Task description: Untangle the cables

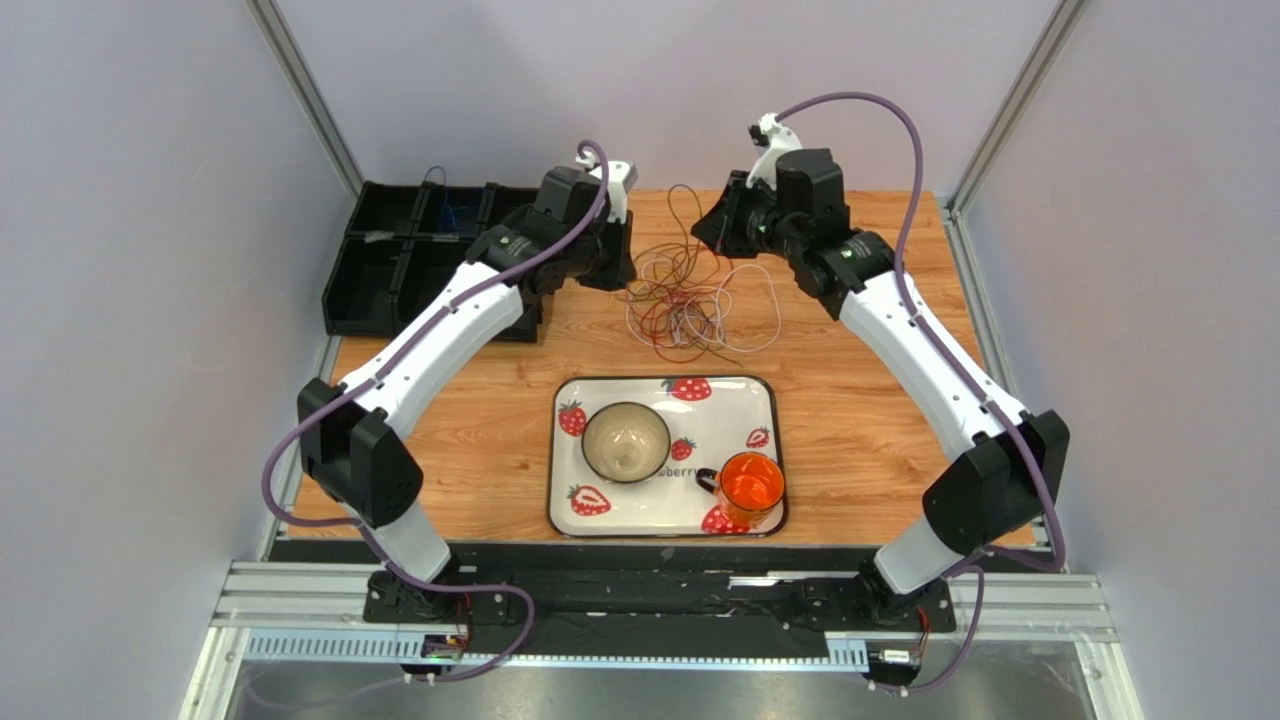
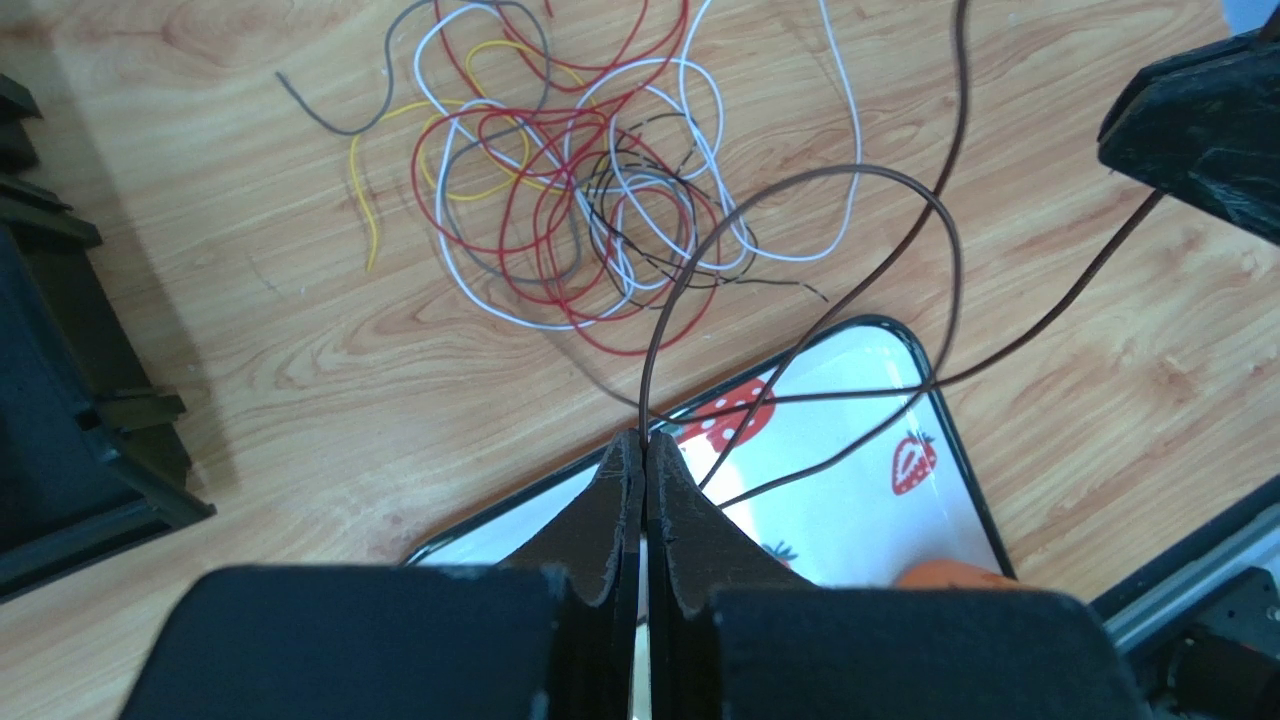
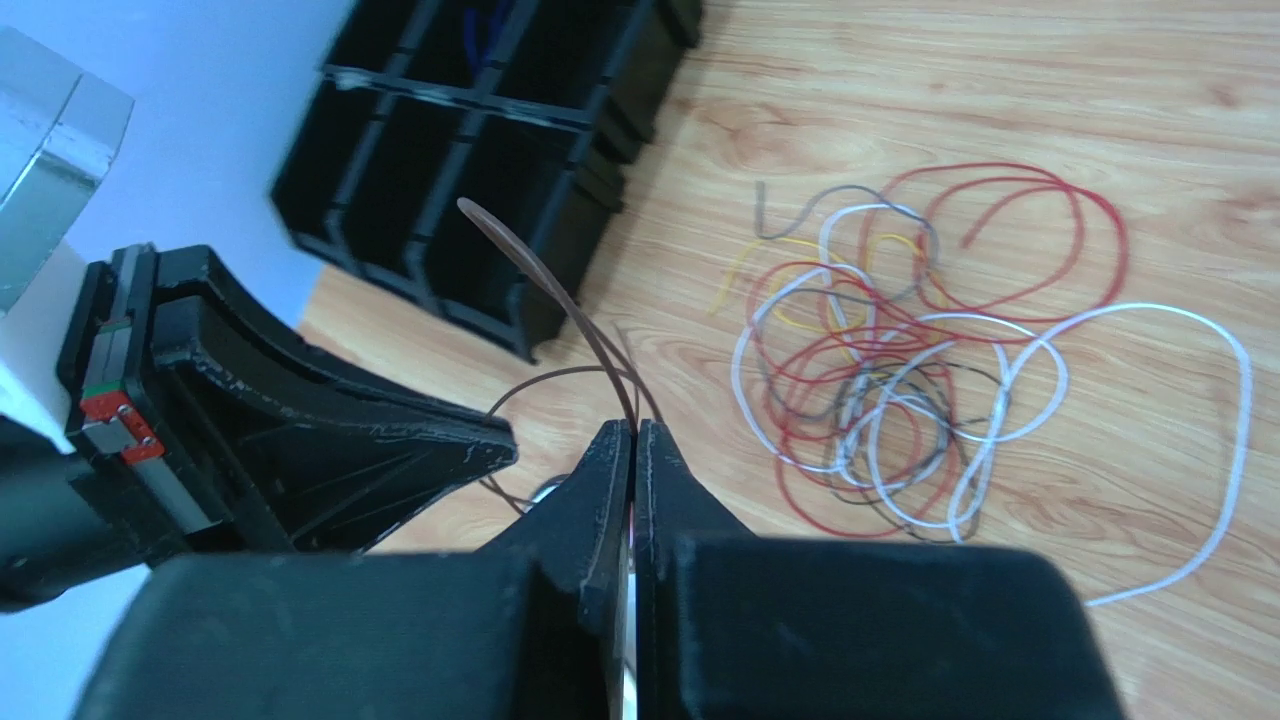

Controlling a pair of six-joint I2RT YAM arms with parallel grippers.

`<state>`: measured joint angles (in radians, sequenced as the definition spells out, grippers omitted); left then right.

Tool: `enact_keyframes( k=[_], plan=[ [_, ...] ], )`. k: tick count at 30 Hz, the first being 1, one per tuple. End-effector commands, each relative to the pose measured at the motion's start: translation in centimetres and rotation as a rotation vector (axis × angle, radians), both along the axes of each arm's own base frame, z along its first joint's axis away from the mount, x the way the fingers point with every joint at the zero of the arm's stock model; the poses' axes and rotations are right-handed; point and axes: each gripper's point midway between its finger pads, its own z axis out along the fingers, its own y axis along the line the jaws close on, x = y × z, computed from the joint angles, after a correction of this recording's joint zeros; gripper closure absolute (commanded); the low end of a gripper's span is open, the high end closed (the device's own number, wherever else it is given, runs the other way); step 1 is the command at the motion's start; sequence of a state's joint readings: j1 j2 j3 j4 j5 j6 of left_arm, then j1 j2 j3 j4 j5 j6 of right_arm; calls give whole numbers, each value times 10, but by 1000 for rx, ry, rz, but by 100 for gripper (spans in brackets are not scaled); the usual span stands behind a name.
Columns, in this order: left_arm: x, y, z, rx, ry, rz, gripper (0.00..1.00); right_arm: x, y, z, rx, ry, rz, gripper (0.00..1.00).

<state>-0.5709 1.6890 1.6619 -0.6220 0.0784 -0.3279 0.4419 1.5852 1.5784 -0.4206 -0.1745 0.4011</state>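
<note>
Your left gripper [image 2: 645, 446] is clamped shut on a brown cable [image 2: 842, 170]; your right gripper [image 3: 633, 435] pinches brown cable as well; the other cables [image 1: 684, 308] lie tangled on the far table [image 1: 872, 405], beyond the strawberry tray [image 1: 744, 402].

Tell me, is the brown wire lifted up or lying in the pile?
Lifted. The left gripper and right gripper are each shut on the brown wire, its loops hanging over the tray.

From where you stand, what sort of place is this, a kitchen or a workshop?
Most likely a robot testing cell, not a kitchen: two white-and-black robot arms bolted to a metal rail, a light wooden tabletop boxed in by plain pale walls, and a tangle of thin coloured wires as practice.
</note>
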Motion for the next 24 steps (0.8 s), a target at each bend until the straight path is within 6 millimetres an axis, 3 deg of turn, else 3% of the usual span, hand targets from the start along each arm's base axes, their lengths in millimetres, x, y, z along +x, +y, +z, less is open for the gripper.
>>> enact_keyframes(
  k=[1,6,20,24],
  plan=[
    [-12,4,50,-48,-108,-14,100,-23,18,25,120,21,106,100],
    [-22,0,57,-84,-114,-42,100,-24,26,30,176,30,119,100],
    [-52,-32,57,-218,-100,-217,100,-23,49,10,260,113,169,100],
    [-55,-32,59,-229,-105,-216,100,-25,50,4,256,123,170,100]
  ],
)
